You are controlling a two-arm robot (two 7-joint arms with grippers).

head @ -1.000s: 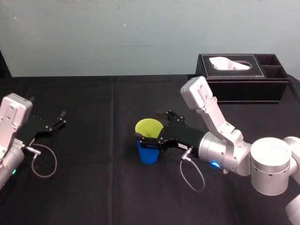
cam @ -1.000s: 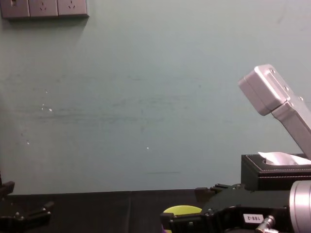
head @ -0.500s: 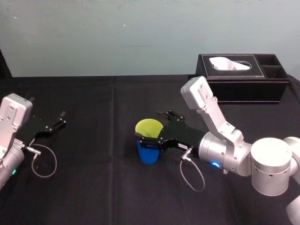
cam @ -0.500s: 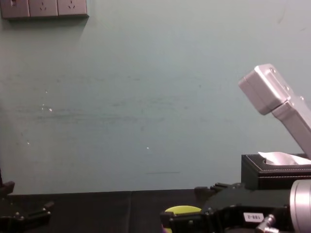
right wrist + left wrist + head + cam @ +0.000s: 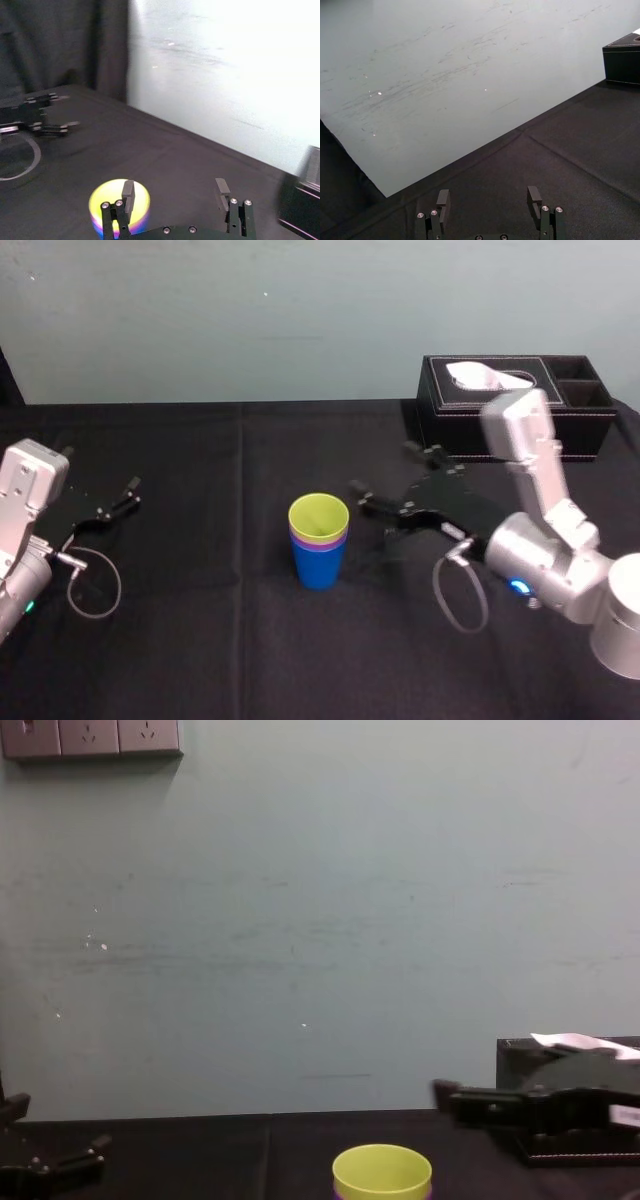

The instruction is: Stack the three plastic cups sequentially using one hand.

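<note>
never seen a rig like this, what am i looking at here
A robot with two arms ending in pincer grippers. One picture looks down from its head, one forward from its chest, two from its wrists. On the black table stands a nested stack: a yellow-green cup in a purple cup in a blue cup. A tissue box sits at the back right. The right gripper is open beside the stack, holding nothing; the left gripper rests open at the far left, empty.

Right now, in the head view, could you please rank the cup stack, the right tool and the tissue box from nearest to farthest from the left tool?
From the left tool, at far left:
1. Cup stack, centre.
2. Right tool, open, right of the stack.
3. Tissue box, back right.
</note>
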